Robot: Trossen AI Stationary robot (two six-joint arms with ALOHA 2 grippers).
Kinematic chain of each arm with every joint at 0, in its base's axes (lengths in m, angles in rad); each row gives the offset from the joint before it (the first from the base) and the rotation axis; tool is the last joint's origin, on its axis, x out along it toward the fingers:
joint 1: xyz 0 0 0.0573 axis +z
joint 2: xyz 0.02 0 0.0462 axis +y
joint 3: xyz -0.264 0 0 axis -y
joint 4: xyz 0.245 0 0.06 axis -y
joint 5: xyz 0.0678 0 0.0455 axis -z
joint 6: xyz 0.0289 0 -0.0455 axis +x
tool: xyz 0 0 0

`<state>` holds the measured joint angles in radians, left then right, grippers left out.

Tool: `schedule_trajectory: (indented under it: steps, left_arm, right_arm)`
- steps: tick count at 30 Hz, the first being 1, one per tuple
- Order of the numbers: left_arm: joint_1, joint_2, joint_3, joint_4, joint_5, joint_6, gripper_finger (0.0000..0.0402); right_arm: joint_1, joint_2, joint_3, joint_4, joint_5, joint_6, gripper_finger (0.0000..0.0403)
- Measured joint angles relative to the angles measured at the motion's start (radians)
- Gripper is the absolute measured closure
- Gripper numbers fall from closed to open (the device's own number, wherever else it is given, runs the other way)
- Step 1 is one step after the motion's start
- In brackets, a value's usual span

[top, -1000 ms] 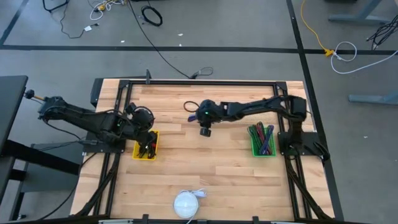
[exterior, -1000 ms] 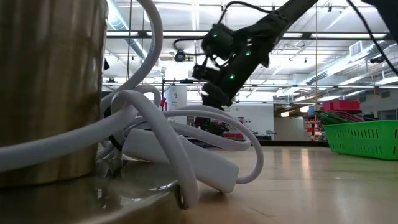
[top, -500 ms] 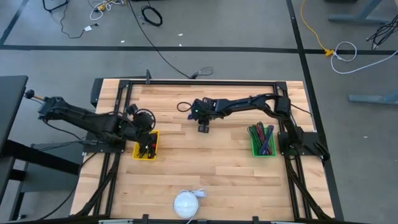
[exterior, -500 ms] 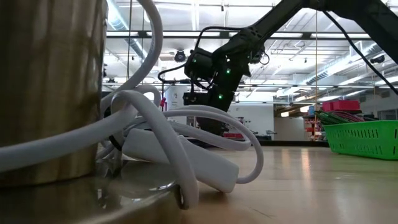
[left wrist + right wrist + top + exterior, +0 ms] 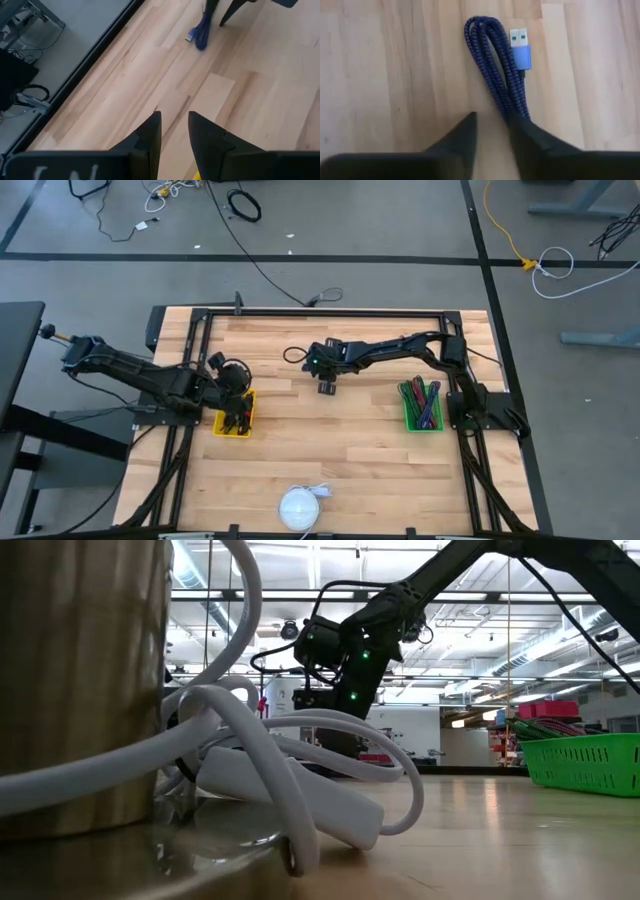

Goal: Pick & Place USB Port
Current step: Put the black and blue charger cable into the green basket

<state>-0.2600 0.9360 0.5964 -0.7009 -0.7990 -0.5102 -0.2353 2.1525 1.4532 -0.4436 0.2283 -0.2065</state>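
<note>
The bench (image 5: 330, 440) is light wood planking with a smooth, satin finish. The USB cable (image 5: 497, 75) has a blue braided cloth sheath and a bright metal plug in a matt blue shell. The green bin (image 5: 421, 405) and yellow bin (image 5: 236, 413) look like moulded plastic.

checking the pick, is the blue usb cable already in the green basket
No, in the right wrist view the cable lies folded on the bare wooden table by the right gripper, not in any basket.
</note>
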Motion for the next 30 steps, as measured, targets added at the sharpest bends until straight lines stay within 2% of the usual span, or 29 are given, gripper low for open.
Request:
schedule_trajectory:
  steps: [4,5,13,24,30]
  left_arm:
    - [0.000,0.000,0.000,0.003,0.000,0.000,0.0299]
    - [0.000,0.000,0.000,0.004,0.000,0.000,0.0299]
    - [0.000,0.000,0.000,0.024,0.000,0.000,0.0299]
    - [0.000,0.000,0.000,0.041,0.000,0.000,0.0299]
    - [0.000,0.000,0.000,0.050,0.000,0.000,0.0299]
  right_arm:
    - [0.004,0.001,0.000,-0.015,-0.027,0.025,0.0374]
    - [0.004,0.001,-0.001,-0.015,-0.025,0.022,0.0388]
    - [0.022,-0.027,-0.008,-0.053,0.032,0.065,0.0401]
    - [0.086,-0.207,-0.006,-0.099,0.045,0.107,0.0402]
    - [0.066,-0.178,-0.005,-0.124,0.014,0.111,0.0390]
